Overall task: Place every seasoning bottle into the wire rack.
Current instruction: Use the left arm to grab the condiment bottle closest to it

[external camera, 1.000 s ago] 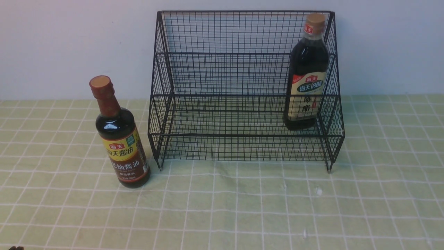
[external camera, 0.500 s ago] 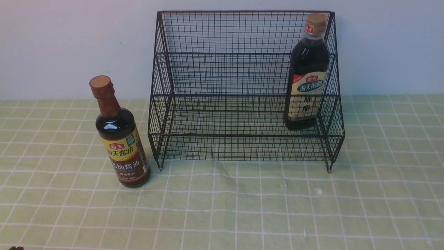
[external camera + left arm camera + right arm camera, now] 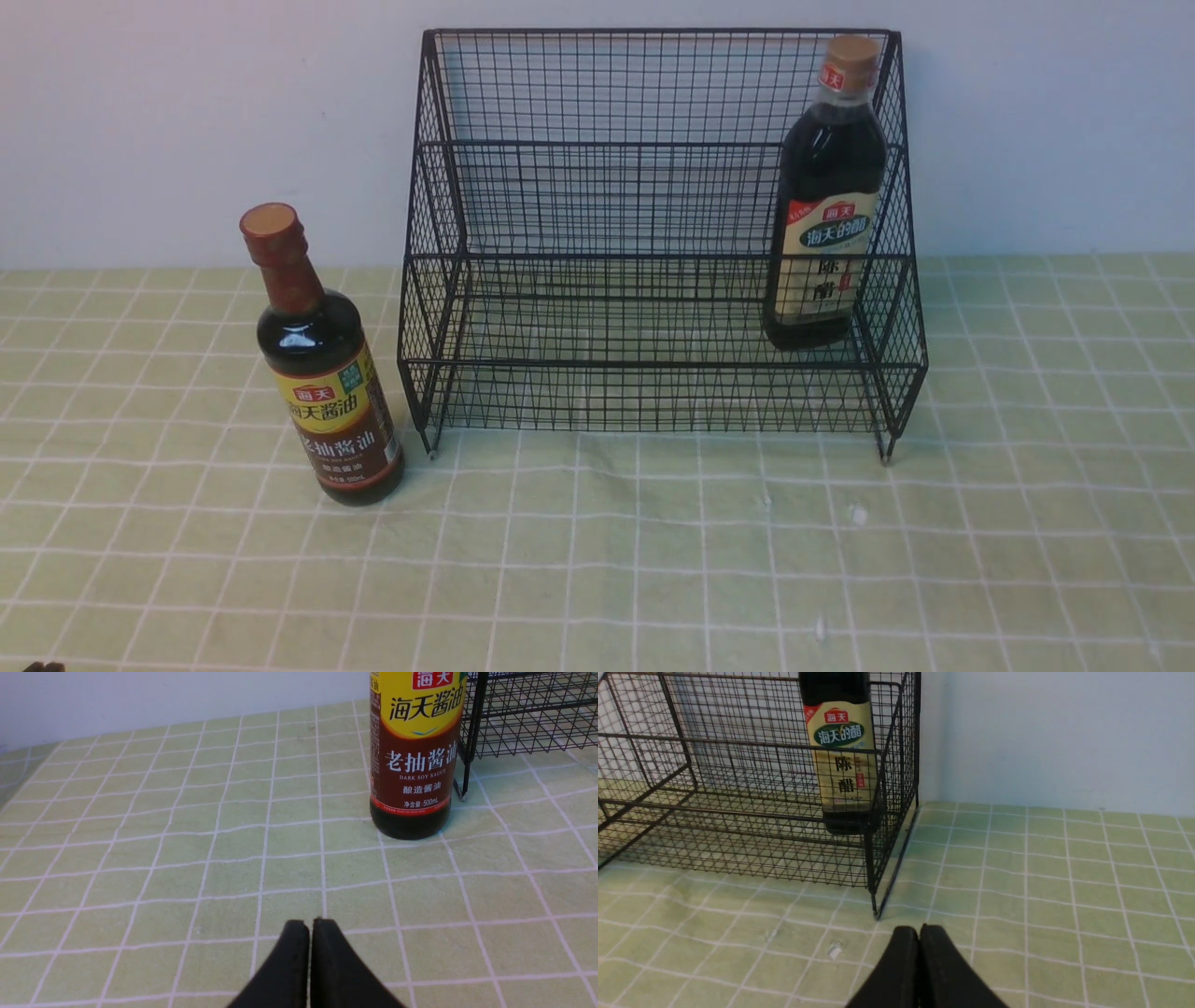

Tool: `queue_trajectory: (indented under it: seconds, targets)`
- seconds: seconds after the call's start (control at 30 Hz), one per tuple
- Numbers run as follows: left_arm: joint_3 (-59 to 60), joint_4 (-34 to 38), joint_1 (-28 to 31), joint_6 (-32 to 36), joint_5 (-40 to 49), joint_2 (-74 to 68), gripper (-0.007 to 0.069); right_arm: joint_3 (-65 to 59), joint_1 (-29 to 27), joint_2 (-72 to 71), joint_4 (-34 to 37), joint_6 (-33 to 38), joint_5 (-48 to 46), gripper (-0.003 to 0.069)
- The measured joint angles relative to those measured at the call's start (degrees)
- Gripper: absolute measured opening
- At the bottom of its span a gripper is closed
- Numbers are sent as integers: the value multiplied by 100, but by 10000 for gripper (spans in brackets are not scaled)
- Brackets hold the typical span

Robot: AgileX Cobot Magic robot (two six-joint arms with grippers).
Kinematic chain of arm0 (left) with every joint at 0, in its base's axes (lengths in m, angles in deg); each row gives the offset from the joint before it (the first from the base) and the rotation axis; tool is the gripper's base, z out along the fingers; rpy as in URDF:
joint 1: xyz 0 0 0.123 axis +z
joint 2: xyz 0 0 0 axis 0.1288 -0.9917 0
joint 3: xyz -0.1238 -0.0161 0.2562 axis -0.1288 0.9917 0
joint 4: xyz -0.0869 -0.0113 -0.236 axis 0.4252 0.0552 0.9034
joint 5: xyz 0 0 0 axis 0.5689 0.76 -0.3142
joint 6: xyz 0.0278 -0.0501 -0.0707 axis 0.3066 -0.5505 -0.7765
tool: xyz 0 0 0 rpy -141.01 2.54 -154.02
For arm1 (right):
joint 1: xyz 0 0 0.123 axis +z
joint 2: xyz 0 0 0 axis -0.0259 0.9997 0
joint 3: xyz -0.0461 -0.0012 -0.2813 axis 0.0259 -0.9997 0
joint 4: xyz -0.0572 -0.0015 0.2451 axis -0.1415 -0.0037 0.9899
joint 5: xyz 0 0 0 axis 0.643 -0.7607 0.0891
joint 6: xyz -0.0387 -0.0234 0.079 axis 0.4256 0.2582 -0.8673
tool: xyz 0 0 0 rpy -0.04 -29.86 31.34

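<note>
The black wire rack (image 3: 653, 140) stands against the back wall. Inside its lower tier at the right end stands the larger seasoning bottle (image 3: 826, 201) with a tan cap and cream label, upright; it shows too in the right wrist view (image 3: 843, 756). The other seasoning bottle (image 3: 322, 373), with a reddish-brown neck and yellow-brown label, stands upright on the cloth just left of the rack's front left leg. My left gripper (image 3: 310, 921) is shut and empty, well short of that bottle (image 3: 413, 756). My right gripper (image 3: 919, 928) is shut and empty, well short of the rack.
A green checked cloth (image 3: 653, 560) covers the table up to a pale wall. Small white specks (image 3: 857, 513) lie on the cloth in front of the rack. Both arms stay almost out of the front view; a dark bit (image 3: 42, 666) shows at its bottom left corner.
</note>
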Motion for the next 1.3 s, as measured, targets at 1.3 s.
queue_trajectory:
  seconds: [1.3]
  targets:
    - [0,0,0,0,0,0,-10,-1427,-1024,-598,-58,-5,887,-13]
